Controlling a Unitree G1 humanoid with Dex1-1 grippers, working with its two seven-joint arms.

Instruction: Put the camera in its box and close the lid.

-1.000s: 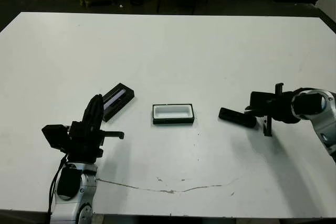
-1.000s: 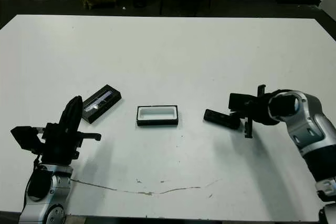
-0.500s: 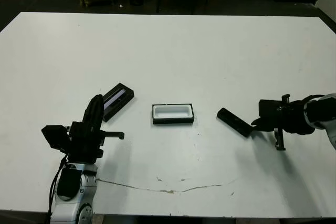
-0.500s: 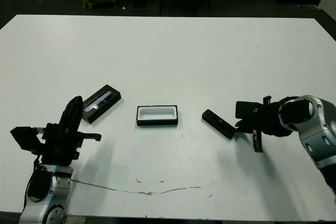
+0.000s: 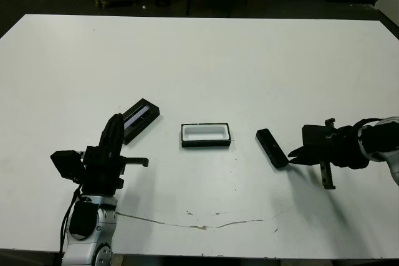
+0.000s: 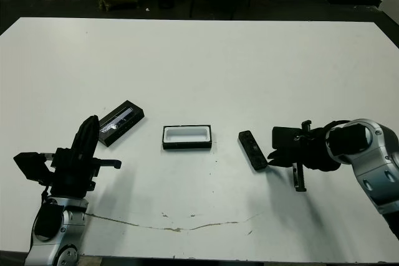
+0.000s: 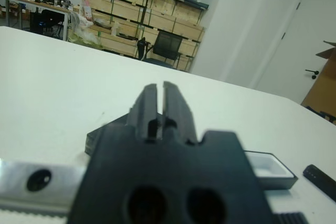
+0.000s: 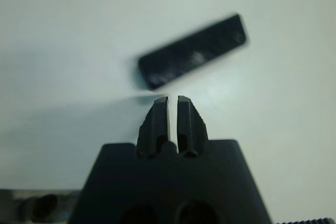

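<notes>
Head stereo overhead; wrist views low

A white table point(image 5: 199, 54) bears a thin dark crack point(image 5: 206, 225) near its front edge.

Silver-grey rounded arm shells, black left gripper point(image 5: 114, 135), black right gripper point(image 5: 293, 152), 2 ridged fingers each

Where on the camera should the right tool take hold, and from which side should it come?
Probably at the middle of the camera, tool fingers across its narrow width, coming from above. It lies flat and slanted on the table, so only its long sides offer grip. The right tool, shut, must open first.
</notes>
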